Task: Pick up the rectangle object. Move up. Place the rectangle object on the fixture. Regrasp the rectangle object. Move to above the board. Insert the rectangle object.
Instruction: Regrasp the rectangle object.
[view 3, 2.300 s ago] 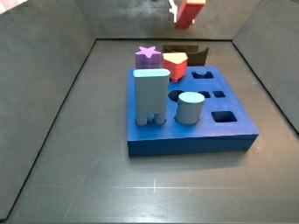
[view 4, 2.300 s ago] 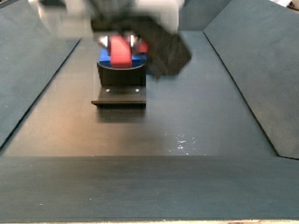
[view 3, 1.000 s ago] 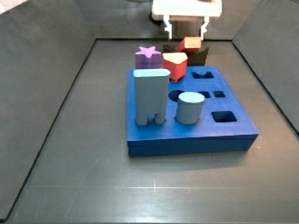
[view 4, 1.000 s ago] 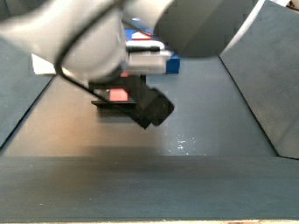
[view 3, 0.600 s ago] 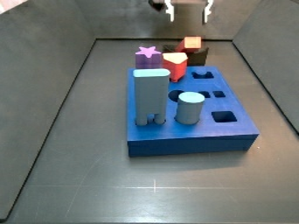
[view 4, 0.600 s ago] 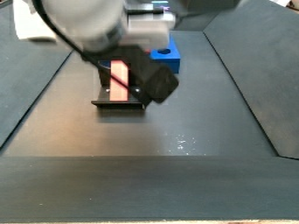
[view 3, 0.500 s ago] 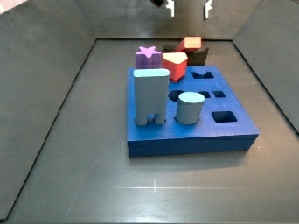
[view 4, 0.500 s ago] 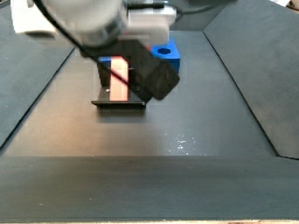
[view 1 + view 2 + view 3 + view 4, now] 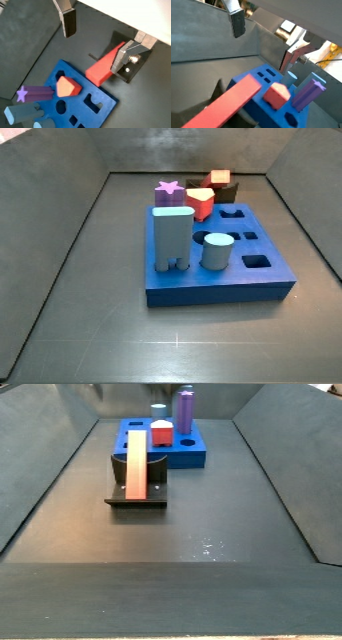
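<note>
The rectangle object (image 9: 136,464) is a long red block lying sloped on the dark fixture (image 9: 138,496), in front of the blue board (image 9: 187,452). From a side view only its square end (image 9: 218,177) shows above the fixture (image 9: 230,192), behind the board (image 9: 221,280). My gripper (image 9: 93,50) is open and high above the block (image 9: 105,66), with nothing between its fingers (image 9: 66,21). In a wrist view the gripper (image 9: 264,47) hangs over the block (image 9: 228,106) and board (image 9: 264,95). Neither side view shows the gripper.
On the board stand a tall light-blue arch block (image 9: 171,238), a light-blue cylinder (image 9: 217,252), a purple star peg (image 9: 168,192) and a short red shield peg (image 9: 201,202). Dark sloping walls (image 9: 60,248) enclose the floor on both sides.
The gripper has let go of the red block and risen out of both side views. The block stays on the fixture.
</note>
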Robot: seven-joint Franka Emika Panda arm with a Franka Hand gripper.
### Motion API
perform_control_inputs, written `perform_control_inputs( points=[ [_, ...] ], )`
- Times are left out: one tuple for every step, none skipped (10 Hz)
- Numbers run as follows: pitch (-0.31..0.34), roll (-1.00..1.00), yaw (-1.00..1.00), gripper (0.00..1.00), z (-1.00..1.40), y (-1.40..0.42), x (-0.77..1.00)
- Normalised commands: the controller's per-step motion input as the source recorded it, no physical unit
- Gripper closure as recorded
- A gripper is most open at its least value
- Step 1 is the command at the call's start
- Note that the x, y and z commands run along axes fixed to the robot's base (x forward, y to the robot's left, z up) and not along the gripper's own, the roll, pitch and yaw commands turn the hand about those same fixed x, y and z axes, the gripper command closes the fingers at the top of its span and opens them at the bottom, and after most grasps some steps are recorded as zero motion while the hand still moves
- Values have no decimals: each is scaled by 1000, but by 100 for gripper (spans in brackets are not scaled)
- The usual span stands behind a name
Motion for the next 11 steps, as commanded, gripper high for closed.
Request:
perform_control_inputs(
  points=[
    [28,1000,21,0,422,-1000,-73],
    [25,1000,21,0,340,-931,-70],
    [20,1000,21,0,183,-663,-60],
    [15,1000,22,0,94,-461,-53],
    [9,1000,22,0,50,-185,-42],
    [7,1000,23,0,44,-75,-46],
    [0,1000,24,0,21,-38,-30],
    [-4,1000,24,0,4,-40,-16],
    [-8,1000,25,0,8,-38,-8],
    [-9,1000,27,0,8,-23,-3],
    [-6,1000,27,0,6,-19,-4]
  ],
)
